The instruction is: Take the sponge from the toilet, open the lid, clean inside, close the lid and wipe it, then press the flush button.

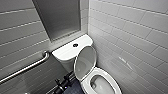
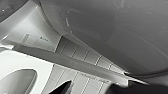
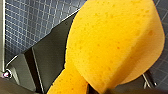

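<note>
plainly one sponge [image 3: 112, 42], one open-lidded toilet [image 1: 67, 52], one flush button [image 1: 75, 45].

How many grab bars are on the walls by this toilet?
1. A metal grab bar runs slanting along the tiled wall to the left of the toilet. More could be hidden outside the head view.

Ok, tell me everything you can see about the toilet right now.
The toilet is white, glossy and ceramic-looking, set in a corner between tiled walls. Its lid stands raised, leaning back towards the rounded tank. The tank's flat top carries a small dark round flush button at its centre. The oval seat is down around the open bowl, pale inside. The robot's left arm is close beside the lid's lower edge; whether it touches cannot be told.
</note>
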